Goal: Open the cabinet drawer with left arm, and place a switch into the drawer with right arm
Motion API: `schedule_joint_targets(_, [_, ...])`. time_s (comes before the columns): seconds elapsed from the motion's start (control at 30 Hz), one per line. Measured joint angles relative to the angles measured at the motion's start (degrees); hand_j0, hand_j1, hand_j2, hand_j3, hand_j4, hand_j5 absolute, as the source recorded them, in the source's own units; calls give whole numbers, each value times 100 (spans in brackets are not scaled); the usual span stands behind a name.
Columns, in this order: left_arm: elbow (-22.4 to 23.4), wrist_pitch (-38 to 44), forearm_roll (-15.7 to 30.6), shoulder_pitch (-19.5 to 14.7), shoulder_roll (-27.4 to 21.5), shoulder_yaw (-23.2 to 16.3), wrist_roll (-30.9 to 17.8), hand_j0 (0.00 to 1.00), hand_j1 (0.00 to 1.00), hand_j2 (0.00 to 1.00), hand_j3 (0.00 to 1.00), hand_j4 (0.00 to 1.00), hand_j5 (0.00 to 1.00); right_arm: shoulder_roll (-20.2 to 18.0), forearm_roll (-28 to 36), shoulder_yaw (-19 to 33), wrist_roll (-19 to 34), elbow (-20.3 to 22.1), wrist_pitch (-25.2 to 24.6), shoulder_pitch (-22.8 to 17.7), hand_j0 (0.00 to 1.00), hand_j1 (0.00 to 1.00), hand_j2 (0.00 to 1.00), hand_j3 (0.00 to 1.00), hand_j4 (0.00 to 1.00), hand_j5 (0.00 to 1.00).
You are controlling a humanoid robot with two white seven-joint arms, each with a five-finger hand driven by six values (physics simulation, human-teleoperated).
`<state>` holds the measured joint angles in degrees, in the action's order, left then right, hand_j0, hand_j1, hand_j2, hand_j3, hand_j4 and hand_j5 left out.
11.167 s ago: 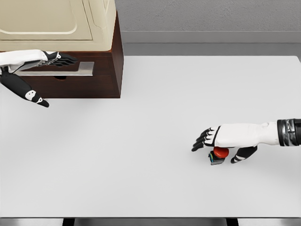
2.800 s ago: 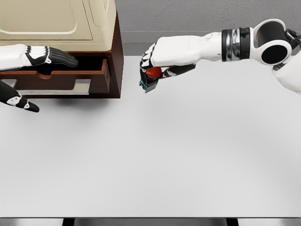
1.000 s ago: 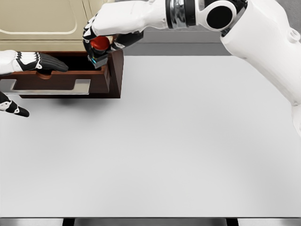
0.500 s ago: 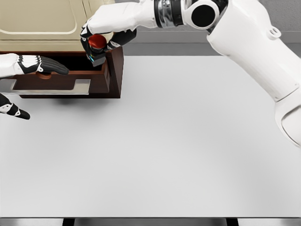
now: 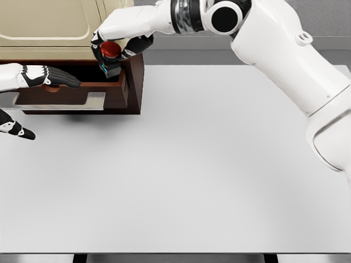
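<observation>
White table (image 5: 208, 164) below grey wall (image 5: 329, 19); right hand (image 5: 118, 38) gripping switch (image 5: 112, 55) over open drawer (image 5: 71, 93).

The drawer (image 5: 74, 94) looked like dark polished wood with a brushed metal handle (image 5: 60, 100), the table (image 5: 181, 164) matt white.

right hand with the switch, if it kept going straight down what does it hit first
Most likely the open drawer: the right hand holds the red-buttoned switch just above the drawer's right end. Depth is unclear, so it could clip the drawer's side wall rather than land inside.
</observation>
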<state>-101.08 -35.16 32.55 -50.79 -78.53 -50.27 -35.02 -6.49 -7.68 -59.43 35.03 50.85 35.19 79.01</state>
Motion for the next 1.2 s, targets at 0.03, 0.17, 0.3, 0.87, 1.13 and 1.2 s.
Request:
schedule_joint_targets(0.03, [0, 0, -2, -1, 1, 0, 0, 100, 100, 100, 100, 100, 100, 27, 19, -1, 10, -34, -2, 0, 48, 48, 48, 48, 48, 48])
schedule_joint_targets(0.17, [0, 0, -4, -1, 2, 1, 0, 100, 100, 100, 100, 100, 100, 114, 30, -40, 16, -132, -4, 35, 48, 48, 48, 48, 48, 48])
schedule_joint_targets(0.3, [0, 0, -4, -1, -4, 1, 0, 100, 100, 100, 100, 100, 100, 202, -11, -60, 4, -193, -1, 70, 48, 48, 48, 48, 48, 48])
schedule_joint_targets(0.87, [0, 0, -5, 43, -4, -1, 0, 100, 100, 100, 100, 100, 100, 479, -223, -56, -2, -427, -4, 123, 47, 47, 47, 47, 47, 47])
schedule_joint_targets(1.13, [0, 0, -5, 43, -9, -1, 0, 100, 100, 100, 100, 100, 100, 490, -298, -44, 18, -457, -6, 149, 49, 49, 49, 49, 49, 49])
schedule_joint_targets(1.2, [0, 0, -5, 43, -12, -2, 0, 100, 100, 100, 100, 100, 100, 493, -284, -42, 21, -466, -6, 149, 51, 51, 51, 51, 51, 51])
